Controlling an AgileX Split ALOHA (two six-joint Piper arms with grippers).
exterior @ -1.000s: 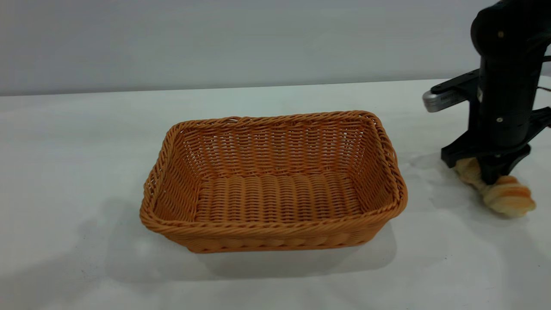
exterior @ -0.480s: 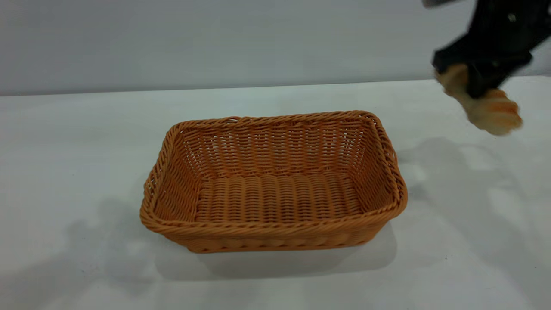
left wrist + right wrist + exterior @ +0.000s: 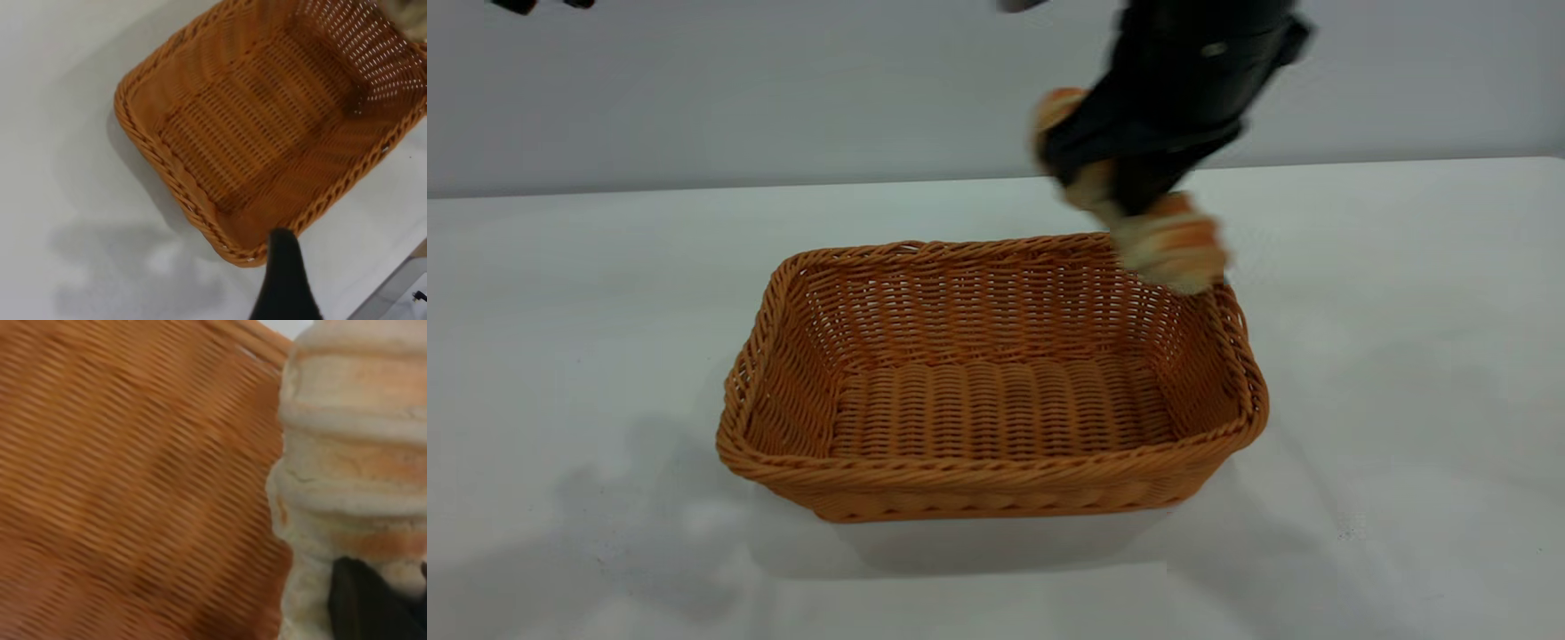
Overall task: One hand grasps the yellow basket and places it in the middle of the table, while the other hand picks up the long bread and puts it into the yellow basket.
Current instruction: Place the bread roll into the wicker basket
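Right gripper (image 3: 1129, 191) clamped on long bread (image 3: 1169, 244), airborne over far right corner of yellow basket (image 3: 996, 476). Transport step. Next: shift inward, lower, release. Left gripper (image 3: 285, 267) high above basket, fingers open.

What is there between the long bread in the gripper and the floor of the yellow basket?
Nothing: the exterior view shows only air between the long bread, held up by the right gripper, and the empty floor of the yellow basket.

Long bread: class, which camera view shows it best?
Exterior view: the long bread hangs whole in the right tool, above the yellow basket rim. Right wrist shows only its banded side; left wrist, barely a blurred corner.
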